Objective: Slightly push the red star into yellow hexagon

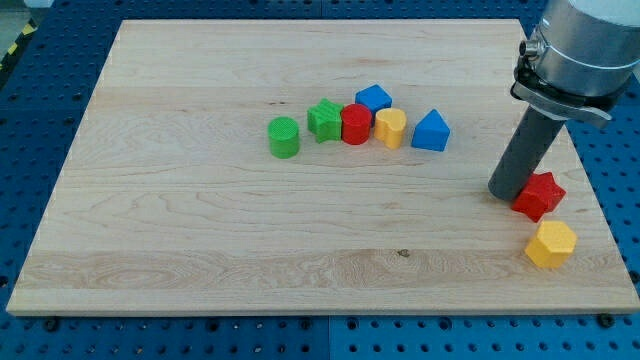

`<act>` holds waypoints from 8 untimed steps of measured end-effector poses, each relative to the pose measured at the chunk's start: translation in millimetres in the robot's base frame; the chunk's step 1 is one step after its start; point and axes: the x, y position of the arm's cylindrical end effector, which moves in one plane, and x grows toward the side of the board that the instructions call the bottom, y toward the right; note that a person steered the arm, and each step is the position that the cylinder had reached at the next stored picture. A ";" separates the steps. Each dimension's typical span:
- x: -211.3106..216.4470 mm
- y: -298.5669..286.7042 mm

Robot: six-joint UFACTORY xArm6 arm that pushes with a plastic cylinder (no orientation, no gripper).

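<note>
you'll find my tip (508, 191) down on the table (200, 250), touching the red star (539, 195) just to its right; it's a bare rod, with no gripper to open or close. the yellow hexagon (551, 244) sits just below the star, toward the view's bottom.

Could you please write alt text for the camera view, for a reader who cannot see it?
My tip rests against the red star block, which sits just above the yellow hexagon block near the wooden board's right edge. Six more blocks cluster at upper centre.
</note>
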 end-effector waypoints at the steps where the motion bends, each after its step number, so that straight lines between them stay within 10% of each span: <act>1: -12.4 -13.4; 8: -19.0 45.3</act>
